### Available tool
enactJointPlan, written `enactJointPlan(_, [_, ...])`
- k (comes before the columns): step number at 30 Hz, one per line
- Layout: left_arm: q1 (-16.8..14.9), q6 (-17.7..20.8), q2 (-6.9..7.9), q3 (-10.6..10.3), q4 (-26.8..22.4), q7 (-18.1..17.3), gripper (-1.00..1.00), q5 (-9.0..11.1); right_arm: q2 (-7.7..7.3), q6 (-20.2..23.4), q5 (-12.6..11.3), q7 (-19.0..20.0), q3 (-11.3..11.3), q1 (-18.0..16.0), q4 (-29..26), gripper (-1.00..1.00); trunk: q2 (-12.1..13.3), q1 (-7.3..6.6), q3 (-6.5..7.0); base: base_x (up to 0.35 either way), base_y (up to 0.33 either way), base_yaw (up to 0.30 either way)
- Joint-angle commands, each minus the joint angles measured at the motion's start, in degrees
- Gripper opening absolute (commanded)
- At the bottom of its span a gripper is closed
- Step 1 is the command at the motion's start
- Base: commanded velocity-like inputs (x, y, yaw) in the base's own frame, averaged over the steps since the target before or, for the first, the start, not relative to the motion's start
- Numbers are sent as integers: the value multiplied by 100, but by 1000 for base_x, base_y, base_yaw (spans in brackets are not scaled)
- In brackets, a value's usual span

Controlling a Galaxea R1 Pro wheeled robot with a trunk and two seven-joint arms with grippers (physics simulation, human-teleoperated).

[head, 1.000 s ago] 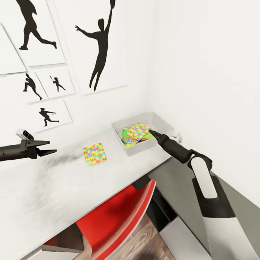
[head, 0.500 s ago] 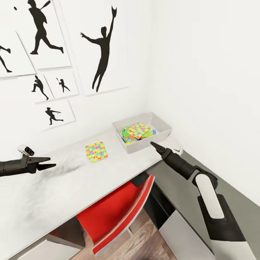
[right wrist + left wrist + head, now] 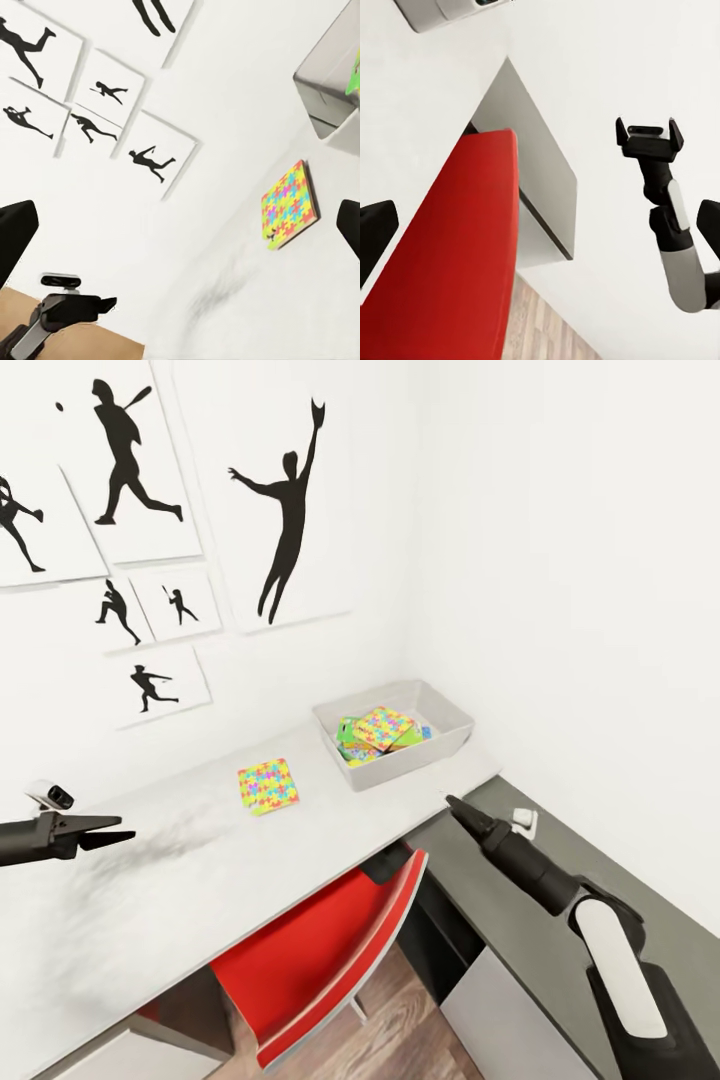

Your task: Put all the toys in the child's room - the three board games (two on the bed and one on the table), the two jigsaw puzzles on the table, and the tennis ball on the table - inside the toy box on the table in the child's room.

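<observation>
Both claws hang released and empty: left gripper [image 3: 112, 832], right gripper [image 3: 455, 803]. We judge the thin jigsaw puzzle [image 3: 267, 786], at eight o'clock of the toy box [image 3: 440, 712], may slide when pinched.

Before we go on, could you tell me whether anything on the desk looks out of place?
One multicolour jigsaw square lies flat on the pale grey-white table, outside the pale grey toy box, which already holds another puzzle square and game boxes stacked askew. Nothing looks spilled or damaged.
</observation>
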Motion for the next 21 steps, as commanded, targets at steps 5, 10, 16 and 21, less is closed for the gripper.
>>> enactJointPlan(5, [-4, 52, 17, -37, 5, -28, 100, 26, -30, 30, -16, 359, -126, 403, -6, 100, -11, 4, 37, 0, 0, 0])
enactJointPlan(10, [0, 50, 21, -37, 5, -28, 100, 28, -28, 27, -14, 571, -142, 541, -7, 100, -11, 4, 84, 0, 0, 0])
enactJointPlan(16, [1, 50, 22, -37, 11, -28, 100, 28, -22, 28, -13, 655, -135, 665, -12, 100, -11, 4, 141, 0, 0, 1])
enactJointPlan(21, [1, 50, 6, -42, 13, -28, 100, 28, -30, 48, -17, 668, -140, 703, -53, 100, -11, 4, 188, 0, 0, 33])
